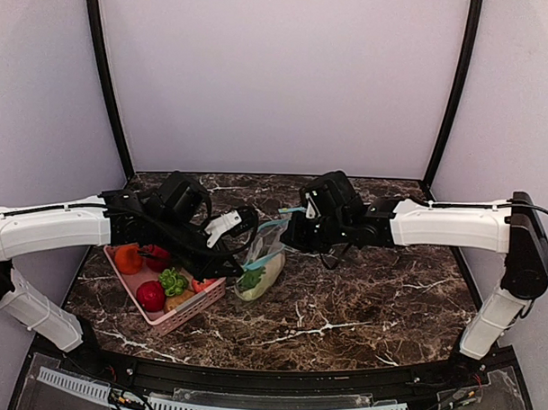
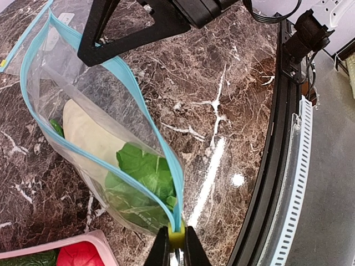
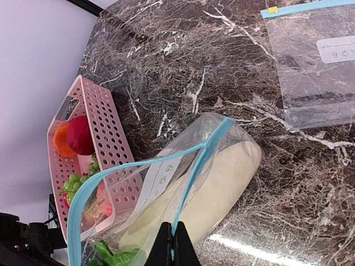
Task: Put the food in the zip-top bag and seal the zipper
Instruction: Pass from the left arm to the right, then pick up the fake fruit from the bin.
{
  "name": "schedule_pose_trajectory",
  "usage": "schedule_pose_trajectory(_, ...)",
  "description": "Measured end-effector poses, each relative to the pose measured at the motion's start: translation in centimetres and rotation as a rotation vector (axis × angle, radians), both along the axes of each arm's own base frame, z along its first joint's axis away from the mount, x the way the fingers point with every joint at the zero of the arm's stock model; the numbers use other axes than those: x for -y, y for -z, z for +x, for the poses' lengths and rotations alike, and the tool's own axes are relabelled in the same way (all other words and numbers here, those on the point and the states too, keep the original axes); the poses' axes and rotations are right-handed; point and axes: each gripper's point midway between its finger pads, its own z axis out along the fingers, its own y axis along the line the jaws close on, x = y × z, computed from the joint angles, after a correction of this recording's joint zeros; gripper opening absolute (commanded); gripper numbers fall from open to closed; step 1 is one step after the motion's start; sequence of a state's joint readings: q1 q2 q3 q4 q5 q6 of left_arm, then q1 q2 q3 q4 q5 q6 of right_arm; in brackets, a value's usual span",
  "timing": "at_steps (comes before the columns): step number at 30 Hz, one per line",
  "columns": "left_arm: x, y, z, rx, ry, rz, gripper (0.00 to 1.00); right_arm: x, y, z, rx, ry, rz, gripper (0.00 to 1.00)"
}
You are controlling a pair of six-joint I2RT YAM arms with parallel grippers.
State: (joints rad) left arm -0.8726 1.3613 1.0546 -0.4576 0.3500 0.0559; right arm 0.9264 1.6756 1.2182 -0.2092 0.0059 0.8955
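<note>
The zip-top bag (image 1: 261, 275) lies on the marble beside the pink basket, its mouth lifted. Inside it are the long pale cabbage-like piece (image 2: 91, 136) and the leafy green lettuce (image 2: 145, 176). In the right wrist view the cabbage piece (image 3: 213, 191) and lettuce (image 3: 113, 257) show through the plastic. My left gripper (image 2: 176, 244) is shut on the yellow-green tab at one end of the teal zipper (image 2: 130, 91). My right gripper (image 3: 173, 246) is shut on the zipper (image 3: 197, 174) farther along. Between the two grips the zipper's strips stand apart. From above, the left gripper (image 1: 240, 263) and right gripper (image 1: 286, 234) flank the bag.
A pink perforated basket (image 1: 191, 312) left of the bag holds a red round toy (image 1: 150, 295), green grapes (image 1: 172, 281) and an orange piece (image 1: 128, 257). A second clear bag (image 3: 319, 72) with a teal zipper lies flat behind. The table's black front rail (image 2: 266, 183) runs near the left gripper.
</note>
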Motion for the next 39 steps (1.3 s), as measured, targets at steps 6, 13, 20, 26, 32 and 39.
schedule_pose_trajectory(6,0.3,-0.2,-0.3,-0.021,0.006,-0.018,0.54,-0.7,-1.5,0.2,0.035,-0.032,0.014,0.00)
schedule_pose_trajectory(13,0.0,-1.7,-0.1,-0.011,-0.046,-0.061,0.72,-1.2,-2.7,-0.1,0.061,-0.095,0.003,0.00)
schedule_pose_trajectory(20,-2.0,-6.4,0.7,0.034,-0.235,-0.183,0.86,-0.7,-2.4,-0.9,0.050,-0.143,-0.043,0.00)
schedule_pose_trajectory(26,-6.4,-6.3,2.4,0.028,-0.498,-0.192,0.89,-0.3,-2.9,-1.3,0.061,-0.165,-0.053,0.00)
schedule_pose_trajectory(32,-11.9,-0.7,4.2,-0.078,-0.778,-0.047,0.90,-0.4,-3.0,-1.5,0.066,-0.182,-0.052,0.00)
schedule_pose_trajectory(39,-15.9,3.1,4.8,-0.175,-0.977,0.013,0.93,-0.7,-3.1,-1.7,0.065,-0.197,-0.039,0.00)
